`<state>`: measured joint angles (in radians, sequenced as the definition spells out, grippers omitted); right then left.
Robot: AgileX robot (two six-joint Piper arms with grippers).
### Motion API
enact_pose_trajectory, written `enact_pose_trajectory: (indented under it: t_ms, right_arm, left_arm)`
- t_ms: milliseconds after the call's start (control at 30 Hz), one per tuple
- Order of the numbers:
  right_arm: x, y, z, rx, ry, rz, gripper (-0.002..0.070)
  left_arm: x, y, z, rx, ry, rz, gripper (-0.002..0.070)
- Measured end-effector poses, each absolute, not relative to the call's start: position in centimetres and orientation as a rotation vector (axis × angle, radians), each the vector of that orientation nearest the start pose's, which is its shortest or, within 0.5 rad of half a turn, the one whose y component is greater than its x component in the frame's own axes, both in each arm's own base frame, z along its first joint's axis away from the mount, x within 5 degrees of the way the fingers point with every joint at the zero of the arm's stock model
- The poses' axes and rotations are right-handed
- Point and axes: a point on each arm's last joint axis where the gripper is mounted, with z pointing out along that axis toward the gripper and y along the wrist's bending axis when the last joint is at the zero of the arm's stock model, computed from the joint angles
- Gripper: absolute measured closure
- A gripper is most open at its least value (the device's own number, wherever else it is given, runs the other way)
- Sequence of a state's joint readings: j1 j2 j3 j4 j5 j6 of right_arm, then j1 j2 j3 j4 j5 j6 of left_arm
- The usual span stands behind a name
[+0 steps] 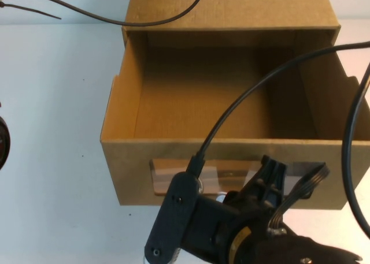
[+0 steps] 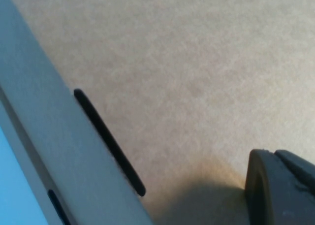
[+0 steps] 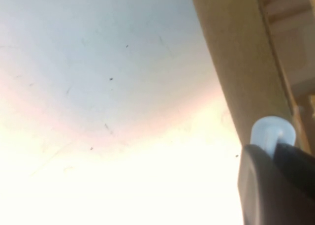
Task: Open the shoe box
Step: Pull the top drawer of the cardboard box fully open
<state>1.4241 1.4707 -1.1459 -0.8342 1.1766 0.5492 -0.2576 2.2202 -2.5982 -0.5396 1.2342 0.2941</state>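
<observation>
Shoe box [image 1: 231,154], brown corrugated cardboard, drawer type: located mid-table on white tabletop [image 1: 52,102], inner tray drawn out toward robot, interior exposed. Right arm [image 1: 231,229]: reaching in low from near edge, wrist pitched toward tray front wall. Right gripper [image 3: 273,136]: clenched, tip just beside front wall, near clear plastic window [image 1: 225,171]; held item, if any, cannot tell. Left gripper [image 2: 280,185]: close against plain cardboard surface; grip state cannot tell.

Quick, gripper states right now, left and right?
Left gripper: close beside the box; state cannot be told.
Right gripper: shut, at the box's front wall; whether it pinches anything cannot be told.
</observation>
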Motion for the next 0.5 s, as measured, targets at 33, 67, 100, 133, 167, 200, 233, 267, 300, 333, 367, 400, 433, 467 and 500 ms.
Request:
enact_pose_trajectory:
  t_ms: [33,67,100,133,167,200,233,267,300,333,367,400,433,467,500]
  right_arm:
    - [10.23,26.76,30.69,-1.289,1.994,-0.391,0.0663]
    - [10.21,26.75,30.68,-1.289,1.996,-0.39,0.0663]
    - [10.22,26.74,30.67,-1.289,1.997,-0.392,0.0663]
    - [10.21,26.73,30.67,-1.289,1.999,-0.391,0.0663]
    - [10.21,26.73,30.67,-1.289,1.999,-0.391,0.0663]
    - [10.21,26.73,30.67,-1.289,1.999,-0.391,0.0659]
    - [10.21,26.73,30.67,-1.289,1.999,-0.392,0.0653]
    - [10.19,26.72,30.65,-1.289,2.003,-0.392,0.0639]
    - [10.12,26.71,30.58,-1.29,2.014,-0.385,0.0615]
    - [10.06,26.68,30.51,-1.288,2.027,-0.38,0.0581]
    - [9.98,26.72,30.6,-1.285,2.041,-0.367,0.0539]
    - [9.87,26.72,30.64,-1.282,2.061,-0.355,0.0493]
    - [9.78,26.8,30.83,-1.279,2.076,-0.338,0.0456]
    - [9.64,26.9,31.04,-1.283,2.092,-0.316,0.0414]
    - [9.49,27.02,31.3,-1.289,2.109,-0.292,0.0382]
  left_arm:
    - [44.87,-16.38,40.43,0.659,2.168,-0.661,0.068]
    - [44.87,-16.38,40.43,0.659,2.168,-0.661,0.068]
    - [44.87,-16.38,40.43,0.659,2.168,-0.661,0.068]
    - [44.87,-16.38,40.43,0.659,2.168,-0.661,0.068]
    - [44.87,-16.38,40.43,0.659,2.168,-0.661,0.068]
    - [44.87,-16.38,40.43,0.659,2.168,-0.661,0.068]
    - [44.87,-16.38,40.43,0.659,2.168,-0.661,0.068]
    - [44.87,-16.38,40.43,0.659,2.168,-0.661,0.068]
    - [44.87,-16.38,40.43,0.659,2.168,-0.661,0.068]
    - [44.87,-16.38,40.43,0.659,2.168,-0.661,0.068]
    - [44.81,-16.37,40.53,0.659,2.165,-0.661,0.068]
    - [44.77,-16.35,40.64,0.658,2.162,-0.66,0.068]
    - [44.76,-16.34,40.66,0.658,2.161,-0.658,0.068]
    - [44.64,-16.3,40.86,0.658,2.157,-0.656,0.068]
    - [44.54,-16.25,41.01,0.659,2.156,-0.649,0.068]
